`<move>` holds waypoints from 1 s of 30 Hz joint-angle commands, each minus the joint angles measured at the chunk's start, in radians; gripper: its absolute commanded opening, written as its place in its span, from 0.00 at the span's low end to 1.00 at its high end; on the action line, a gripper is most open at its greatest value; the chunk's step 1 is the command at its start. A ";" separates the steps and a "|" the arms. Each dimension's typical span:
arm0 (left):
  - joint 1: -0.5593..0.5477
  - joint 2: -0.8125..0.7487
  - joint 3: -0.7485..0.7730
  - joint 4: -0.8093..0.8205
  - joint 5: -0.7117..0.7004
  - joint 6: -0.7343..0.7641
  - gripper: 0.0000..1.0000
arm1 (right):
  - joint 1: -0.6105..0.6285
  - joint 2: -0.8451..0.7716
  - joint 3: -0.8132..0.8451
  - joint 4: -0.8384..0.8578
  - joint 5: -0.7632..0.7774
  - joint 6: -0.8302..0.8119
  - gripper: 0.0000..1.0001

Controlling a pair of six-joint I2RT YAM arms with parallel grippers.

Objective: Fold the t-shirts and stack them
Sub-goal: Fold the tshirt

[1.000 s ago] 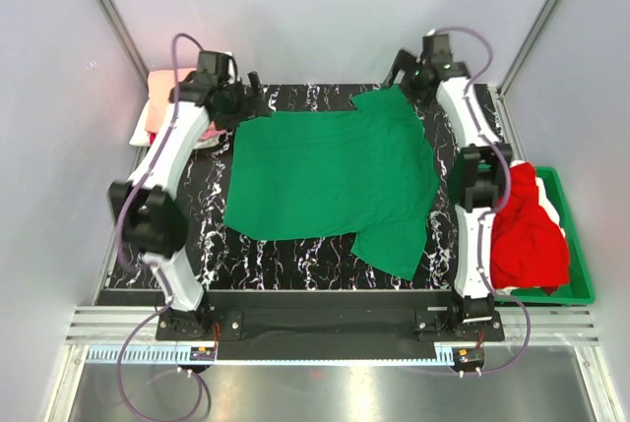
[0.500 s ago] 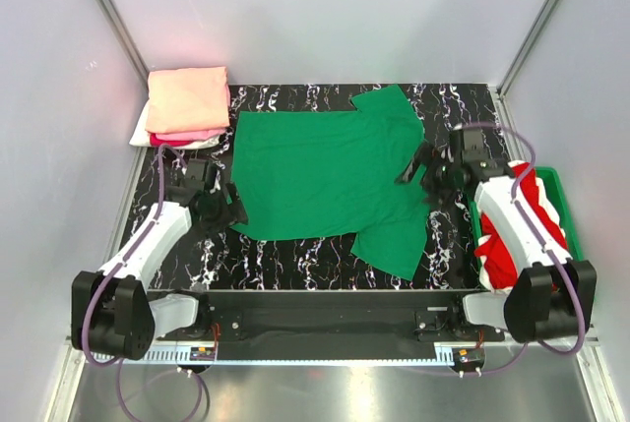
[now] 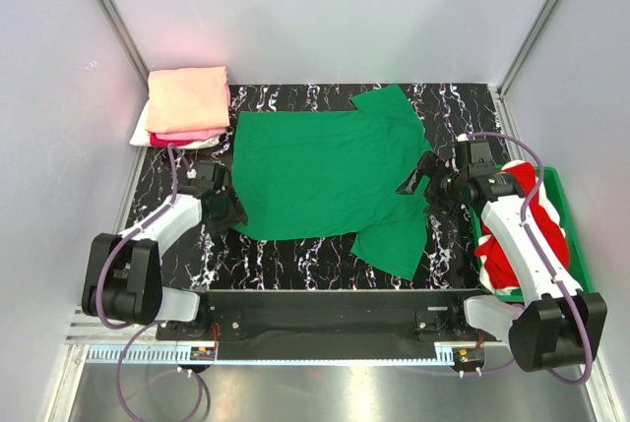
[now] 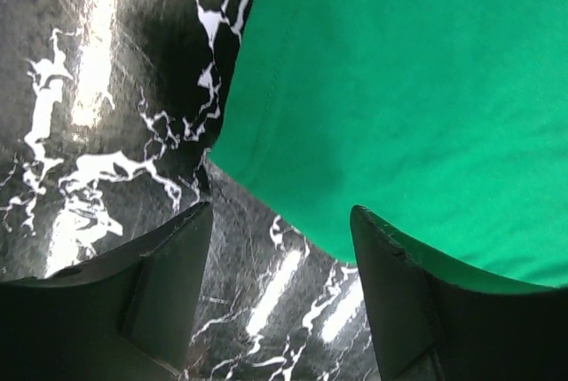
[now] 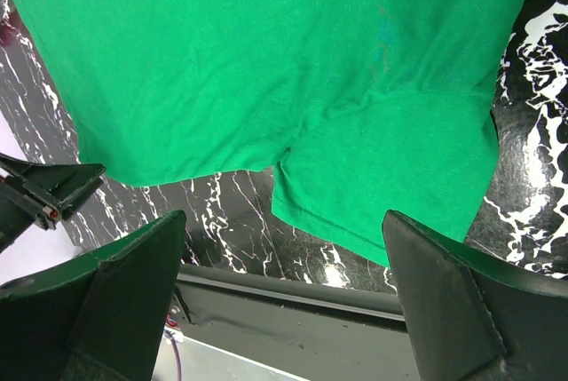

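Arms pull back to the green t-shirt's near edge: left gripper narrowing over its hem, right gripper wide; a fold looks next.

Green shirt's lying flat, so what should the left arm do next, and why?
Probably lower the left claw and pinch the near-left corner of the green t-shirt: it lies flat on the table just ahead of the open fingers, ungripped.

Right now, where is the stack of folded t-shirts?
In the top view, the stack of folded t-shirts sits at the far left corner of the table, just left of the spread green t-shirt, salmon-peach shirt on top.
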 commanded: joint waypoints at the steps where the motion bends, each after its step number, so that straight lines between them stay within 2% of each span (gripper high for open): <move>1: 0.005 0.024 -0.011 0.087 -0.036 -0.022 0.58 | 0.006 0.002 0.011 0.007 -0.015 -0.023 1.00; 2: 0.005 0.027 -0.011 0.093 -0.034 -0.020 0.51 | 0.004 0.005 0.011 0.011 -0.014 -0.026 1.00; 3: 0.005 0.036 -0.004 0.098 -0.036 -0.014 0.32 | 0.006 0.007 0.009 0.008 -0.012 -0.029 1.00; 7: 0.003 0.062 0.073 0.060 -0.048 0.043 0.06 | 0.004 0.012 -0.003 0.008 -0.002 -0.041 1.00; 9: 0.003 0.077 0.108 0.025 -0.053 0.082 0.00 | 0.004 0.012 -0.007 0.010 0.000 -0.043 1.00; 15: 0.003 0.036 0.214 -0.104 -0.025 0.135 0.00 | 0.006 0.005 -0.009 0.011 -0.002 -0.043 1.00; 17: 0.003 0.042 0.298 -0.161 -0.011 0.150 0.00 | 0.006 0.005 -0.007 0.016 -0.005 -0.041 1.00; 20: 0.003 0.082 0.407 -0.245 0.015 0.178 0.07 | 0.004 0.016 -0.003 0.020 -0.012 -0.040 1.00; 23: 0.003 0.165 0.478 -0.293 0.012 0.205 0.33 | 0.004 0.031 0.000 0.027 -0.028 -0.040 1.00; 25: 0.005 0.240 0.531 -0.328 -0.004 0.215 0.57 | 0.004 0.036 0.003 0.020 -0.034 -0.043 1.00; 28: 0.003 0.228 0.478 -0.296 0.002 0.201 0.64 | 0.006 0.022 0.003 0.005 -0.025 -0.053 1.00; 30: 0.003 0.170 0.390 -0.249 0.015 0.170 0.64 | 0.004 0.015 -0.013 -0.001 -0.009 -0.061 1.00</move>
